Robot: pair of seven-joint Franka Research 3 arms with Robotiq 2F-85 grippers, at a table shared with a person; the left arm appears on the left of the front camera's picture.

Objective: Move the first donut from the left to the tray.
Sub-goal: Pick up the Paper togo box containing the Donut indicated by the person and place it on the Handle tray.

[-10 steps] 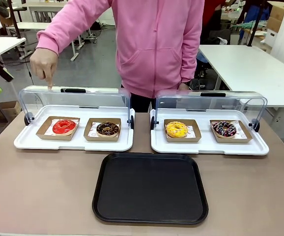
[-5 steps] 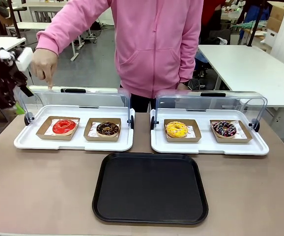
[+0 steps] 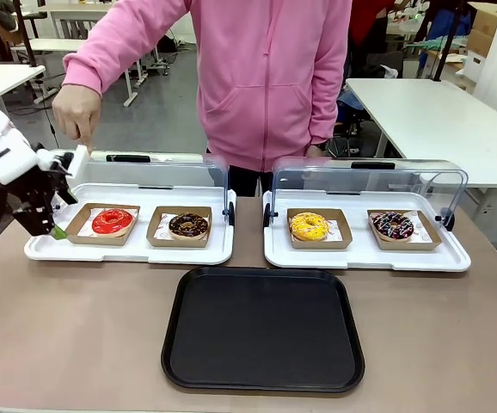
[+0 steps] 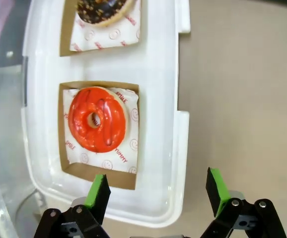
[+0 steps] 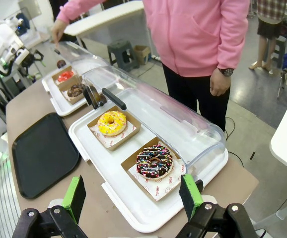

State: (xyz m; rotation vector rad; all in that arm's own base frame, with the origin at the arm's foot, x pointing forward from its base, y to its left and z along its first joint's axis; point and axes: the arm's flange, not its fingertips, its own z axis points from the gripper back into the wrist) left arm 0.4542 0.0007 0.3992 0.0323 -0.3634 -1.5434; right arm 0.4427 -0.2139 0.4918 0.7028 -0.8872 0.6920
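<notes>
The first donut from the left (image 3: 113, 221) is a glossy red ring on white paper in a brown cardboard box, in the left white tray (image 3: 128, 251) under a raised clear lid. My left gripper (image 3: 54, 225) hangs open just off that tray's left end, beside the box. In the left wrist view the red donut (image 4: 97, 126) lies ahead of the open left gripper (image 4: 157, 193), whose green fingertips (image 4: 98, 191) span the white tray's rim. The black tray (image 3: 263, 327) lies at the table's front middle. My right gripper (image 5: 133, 198) is open, raised off to the near right of the right white tray (image 5: 133, 198).
A chocolate donut (image 3: 188, 225) sits right of the red one. The right white tray (image 3: 366, 254) holds a yellow donut (image 3: 309, 225) and a sprinkled chocolate donut (image 3: 393, 225). A person in pink stands at the far side, one hand (image 3: 76, 112) pointing down at the left lid.
My left arm has swung down and rightward from the upper left to the left end of the white tray, its gripper staying open. The person's pointing hand stays put.
</notes>
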